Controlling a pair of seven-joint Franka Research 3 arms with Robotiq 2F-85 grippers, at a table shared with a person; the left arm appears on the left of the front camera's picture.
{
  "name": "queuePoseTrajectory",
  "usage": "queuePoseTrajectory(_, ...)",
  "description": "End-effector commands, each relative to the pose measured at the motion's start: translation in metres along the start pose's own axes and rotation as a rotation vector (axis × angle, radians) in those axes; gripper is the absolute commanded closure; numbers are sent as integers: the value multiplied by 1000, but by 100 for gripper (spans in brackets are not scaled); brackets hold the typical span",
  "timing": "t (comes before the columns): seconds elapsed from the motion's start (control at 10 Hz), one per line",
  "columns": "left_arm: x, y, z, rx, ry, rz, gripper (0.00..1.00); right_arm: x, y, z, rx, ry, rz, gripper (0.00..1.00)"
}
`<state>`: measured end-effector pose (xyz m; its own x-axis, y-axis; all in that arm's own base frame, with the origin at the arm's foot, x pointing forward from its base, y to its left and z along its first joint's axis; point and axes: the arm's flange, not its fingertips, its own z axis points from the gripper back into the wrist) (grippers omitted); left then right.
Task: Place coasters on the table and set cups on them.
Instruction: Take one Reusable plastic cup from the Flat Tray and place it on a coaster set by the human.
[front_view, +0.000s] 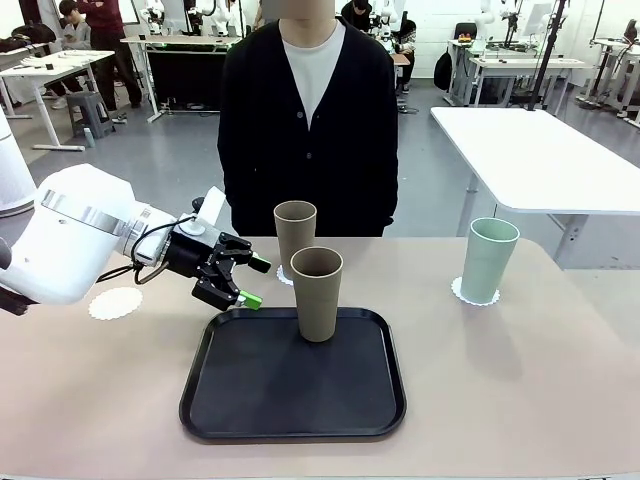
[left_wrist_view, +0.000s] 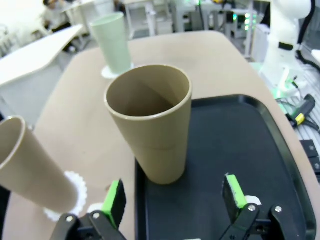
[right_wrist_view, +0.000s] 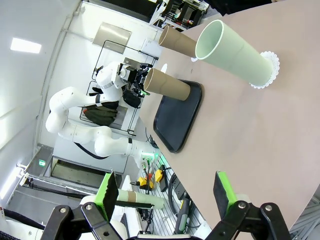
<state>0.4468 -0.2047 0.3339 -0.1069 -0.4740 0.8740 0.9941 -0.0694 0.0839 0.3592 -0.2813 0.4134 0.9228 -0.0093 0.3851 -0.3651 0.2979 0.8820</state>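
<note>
**Two cups on coasters, one on the tray**

Front view: a tall tapered tan-brown matte cup (front_view: 318, 293) stands upright at the far edge of the flat black rectangular tray (front_view: 293, 400). Behind the tray a second tan cup (front_view: 295, 237) sits on a white lacy coaster (front_view: 284, 275); right of the tray, a mint green cup (front_view: 488, 260) sits on another. A bare scalloped coaster (front_view: 116, 303) lies left of the tray. The left gripper (front_view: 249, 283) hovers beside the tray, jaws spread.

Left wrist view: its green-padded fingers (left_wrist_view: 114, 201) are still short of the tray's cup, without touching.

Right wrist view: the right gripper (right_wrist_view: 165, 192) is spread wide, well away from the tray.
</note>
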Motion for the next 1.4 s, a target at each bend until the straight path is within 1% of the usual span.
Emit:
queuePoseTrajectory(0.0,-8,5,-5,-4,-42,51,0,-1,0,-1,-8,-3,-9,0)
queuePoseTrajectory(0.1,-9,7,-6,-4,-38,57,0,-1,0,-1,-8,-3,-9,0)
queuePoseTrajectory(0.3,-21,13,-16,-33,-87,60,0,-1,0,-1,-8,-3,-9,0)
queuePoseTrajectory(0.4,-25,14,-23,-76,-118,46,0,-1,0,-1,-8,-3,-9,0)
queuePoseTrajectory(0.6,-30,21,-35,-57,-134,44,0,-1,0,-1,-8,-3,-9,0)
queuePoseTrajectory(0.9,-38,35,-47,-62,-167,51,0,-1,0,-1,-8,-3,-9,0)
queuePoseTrajectory(1.3,-45,42,-69,-109,-182,65,0,-1,0,-1,-8,-3,-9,0)
